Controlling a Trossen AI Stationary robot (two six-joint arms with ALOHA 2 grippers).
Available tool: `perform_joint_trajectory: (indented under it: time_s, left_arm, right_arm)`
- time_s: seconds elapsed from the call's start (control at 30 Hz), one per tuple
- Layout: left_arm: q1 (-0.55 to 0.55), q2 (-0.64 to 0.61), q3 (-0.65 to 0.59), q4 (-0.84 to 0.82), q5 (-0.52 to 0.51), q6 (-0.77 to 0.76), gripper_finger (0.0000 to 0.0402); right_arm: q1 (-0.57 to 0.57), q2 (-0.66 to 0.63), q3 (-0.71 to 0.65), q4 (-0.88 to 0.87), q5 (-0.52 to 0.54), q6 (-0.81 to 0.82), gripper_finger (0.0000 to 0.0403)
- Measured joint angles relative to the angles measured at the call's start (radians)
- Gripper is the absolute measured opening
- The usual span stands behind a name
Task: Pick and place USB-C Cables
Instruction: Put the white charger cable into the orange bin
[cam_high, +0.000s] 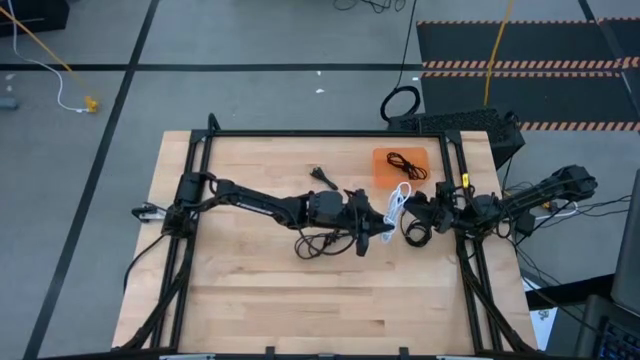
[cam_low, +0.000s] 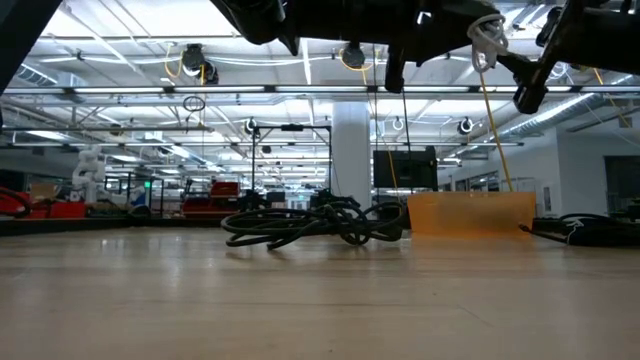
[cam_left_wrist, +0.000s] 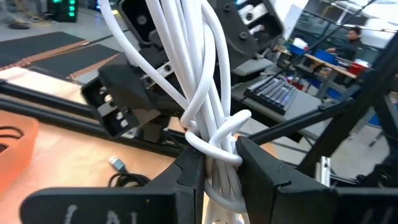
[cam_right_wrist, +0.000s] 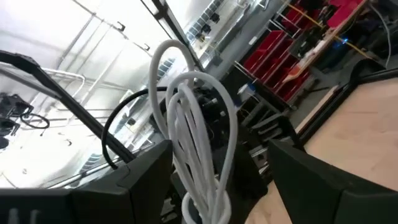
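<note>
Left gripper (cam_left_wrist: 221, 180) clamps white cable (cam_left_wrist: 199, 93); right gripper (cam_high: 432, 210) open

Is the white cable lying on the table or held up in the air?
Held up. The left gripper pinches the white cable at its tie, and the low view shows it hanging above the table.

white cable (cam_left_wrist: 205, 118): top+btm cut off | person (cam_left_wrist: 351, 38): blurred | keyboard (cam_left_wrist: 272, 94): partly hidden

Left claw (cam_high: 385, 228) clamped shut mid-table, facing the spread right claw (cam_high: 418, 212).
</note>
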Motion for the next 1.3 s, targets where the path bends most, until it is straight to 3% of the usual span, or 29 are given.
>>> perform_joint_trajectory:
  time_s: [0.17,0.5,0.87,1.0,1.3]
  left_arm:
    - [0.004,0.000,0.000,-0.018,-0.031,-0.025,0.0072]
    - [0.023,0.015,-0.001,-0.019,-0.058,-0.105,0.0072]
    - [0.026,0.134,0.074,0.017,-0.020,-0.156,0.0071]
    - [0.031,0.133,0.091,-0.005,-0.008,-0.134,0.0071]
    - [0.032,0.133,0.091,-0.025,-0.022,-0.119,0.0116]
  right_arm:
    - [0.000,0.001,0.000,-0.002,-0.005,0.064,0.0254]
    - [-0.001,0.018,0.000,-0.119,0.025,-0.005,0.0254]
    - [-0.002,0.063,0.000,-0.145,0.127,-0.011,0.0248]
    - [-0.002,0.079,0.000,-0.133,0.129,-0.015,0.0206]
    - [-0.002,0.081,0.000,-0.120,0.127,-0.115,0.0020]
